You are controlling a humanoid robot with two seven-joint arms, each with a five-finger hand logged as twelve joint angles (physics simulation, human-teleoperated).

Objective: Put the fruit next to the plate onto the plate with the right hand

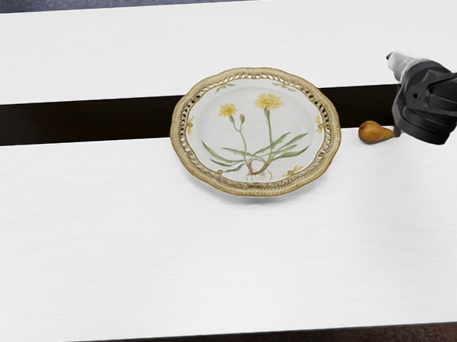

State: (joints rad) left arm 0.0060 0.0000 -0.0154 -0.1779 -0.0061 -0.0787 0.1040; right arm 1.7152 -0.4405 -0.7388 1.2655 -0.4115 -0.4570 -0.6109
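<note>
Orange-brown fruit (374,132) lies on the surface (217,240) just right of the plate (179,135), with its long axis roughly horizontal and its narrow end pointing away from the plate. The right hand (430,105) sits farther right of the plate, close against that narrow end. Whether the hand is open or closed cannot be determined.

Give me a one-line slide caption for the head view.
Right robot hand beside a small brown fruit lying on the white table just right of a flower-painted plate.
</note>
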